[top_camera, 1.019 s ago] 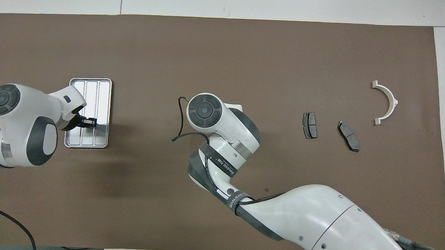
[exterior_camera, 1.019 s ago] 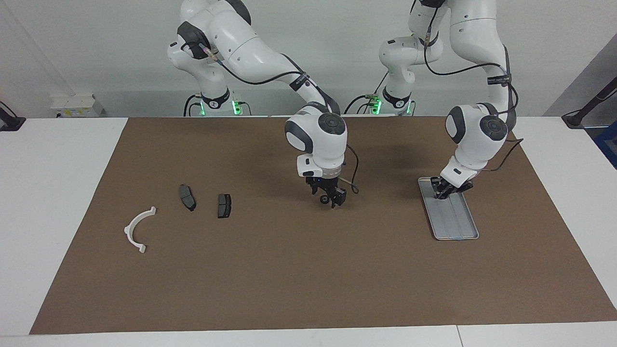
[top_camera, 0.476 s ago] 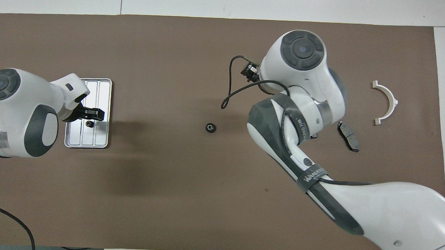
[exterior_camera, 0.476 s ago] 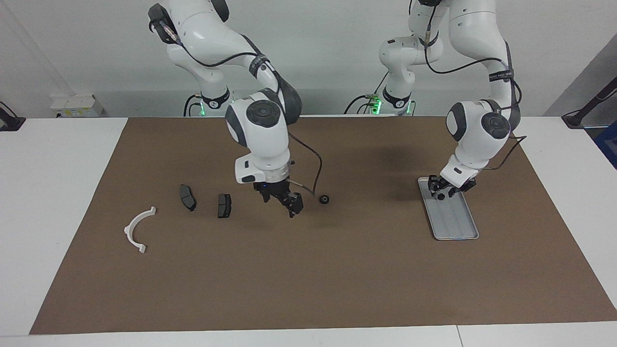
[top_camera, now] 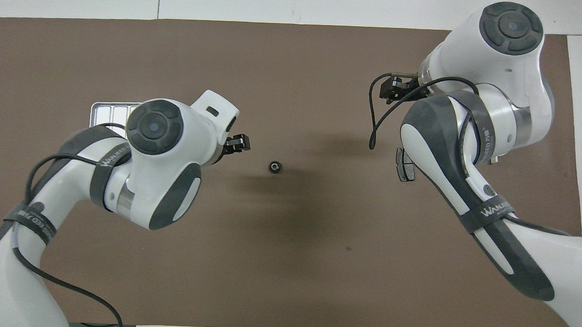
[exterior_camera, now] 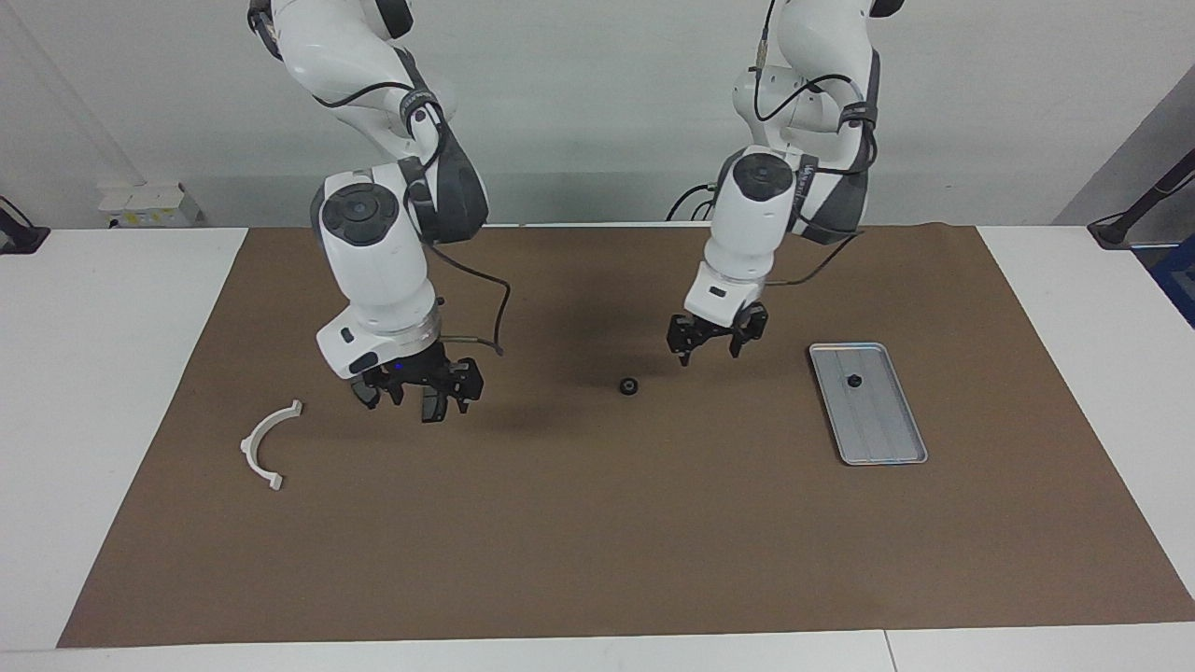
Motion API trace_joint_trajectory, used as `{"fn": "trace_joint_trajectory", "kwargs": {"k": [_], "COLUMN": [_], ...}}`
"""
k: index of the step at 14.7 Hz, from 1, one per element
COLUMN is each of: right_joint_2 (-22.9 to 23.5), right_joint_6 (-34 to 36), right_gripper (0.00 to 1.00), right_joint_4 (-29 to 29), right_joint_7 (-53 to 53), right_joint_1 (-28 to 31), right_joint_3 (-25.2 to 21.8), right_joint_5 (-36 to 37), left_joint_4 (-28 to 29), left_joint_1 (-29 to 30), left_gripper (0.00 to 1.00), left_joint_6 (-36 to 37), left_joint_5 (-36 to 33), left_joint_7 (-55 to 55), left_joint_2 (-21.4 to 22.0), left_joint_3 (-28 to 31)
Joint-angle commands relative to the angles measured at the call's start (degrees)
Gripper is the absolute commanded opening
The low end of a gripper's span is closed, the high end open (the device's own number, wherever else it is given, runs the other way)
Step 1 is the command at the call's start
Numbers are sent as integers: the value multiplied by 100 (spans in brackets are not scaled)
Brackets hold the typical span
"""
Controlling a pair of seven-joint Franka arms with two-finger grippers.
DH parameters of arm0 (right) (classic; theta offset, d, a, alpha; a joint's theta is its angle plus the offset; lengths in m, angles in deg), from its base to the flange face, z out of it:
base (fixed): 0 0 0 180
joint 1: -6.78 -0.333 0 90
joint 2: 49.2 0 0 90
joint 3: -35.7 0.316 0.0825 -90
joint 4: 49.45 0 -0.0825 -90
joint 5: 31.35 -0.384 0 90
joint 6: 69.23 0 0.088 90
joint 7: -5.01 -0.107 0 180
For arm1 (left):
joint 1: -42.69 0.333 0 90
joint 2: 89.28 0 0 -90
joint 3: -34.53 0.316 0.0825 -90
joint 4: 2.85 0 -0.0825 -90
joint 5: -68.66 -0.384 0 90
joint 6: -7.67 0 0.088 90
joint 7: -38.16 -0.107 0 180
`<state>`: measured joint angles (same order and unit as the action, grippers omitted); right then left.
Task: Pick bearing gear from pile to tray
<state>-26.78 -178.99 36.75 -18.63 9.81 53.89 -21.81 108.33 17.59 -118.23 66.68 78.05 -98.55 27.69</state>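
Silver ridged metal tray (exterior_camera: 887,439) at the left arm's end of the brown-matted bench (exterior_camera: 597,541), holding one small black gear (exterior_camera: 853,380); second black round gear (exterior_camera: 630,385) mid-mat; left tool (exterior_camera: 709,343) open, empty, just beside it; right tool (exterior_camera: 417,397) open off to one side of dark grey brake pads (top_camera: 405,166)

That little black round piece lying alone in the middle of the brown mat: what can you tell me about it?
The small black round piece looks like a stubby ring with a pale centre hole and a ridged rim, perhaps a tiny gear; its material is hard to tell. It lies flat on the brown mat, between the shallow silver metal tray and the right gripper. Nothing touches it: the left gripper hangs open, close beside it.
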Motion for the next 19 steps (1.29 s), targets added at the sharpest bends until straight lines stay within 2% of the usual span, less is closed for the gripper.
{"fn": "trace_joint_trajectory", "kwargs": {"k": [1, 3, 5, 8, 12, 14, 16, 19], "right_joint_2": [-160, -186, -195, -274, -800, -1177, -1503, -2048], "right_joint_6": [148, 157, 297, 306, 306, 428, 805, 1420], "right_gripper": [100, 100, 100, 100, 100, 100, 100, 100], "right_joint_4": [125, 151, 134, 143, 476, 695, 740, 740], "right_joint_7": [745, 1123, 1335, 1528, 2072, 2381, 2434, 2417], "right_joint_1": [276, 382, 444, 514, 365, 129, -82, -215], "right_joint_3": [106, 106, 106, 97, -315, -823, -1202, -1371], "right_joint_5": [-84, -84, -84, -93, -346, -627, -699, -699], "left_joint_4": [-132, -316, -596, -852, -818, -792, -652, -484], "left_joint_1": [-442, -565, -610, -619, -619, -628, -732, -803], "left_gripper": [94, 94, 94, 94, 94, 94, 94, 93], "left_joint_6": [-75, -215, -347, -496, -681, -681, -699, -699], "left_joint_5": [-178, -460, -496, -505, -505, -505, -505, -496], "left_joint_7": [482, 834, 906, 906, 906, 906, 906, 1002], "left_joint_2": [-328, -653, -1066, -1453, -1490, -1490, -1481, -1455], "left_joint_3": [121, 113, 121, 113, 113, 104, 104, 104]}}
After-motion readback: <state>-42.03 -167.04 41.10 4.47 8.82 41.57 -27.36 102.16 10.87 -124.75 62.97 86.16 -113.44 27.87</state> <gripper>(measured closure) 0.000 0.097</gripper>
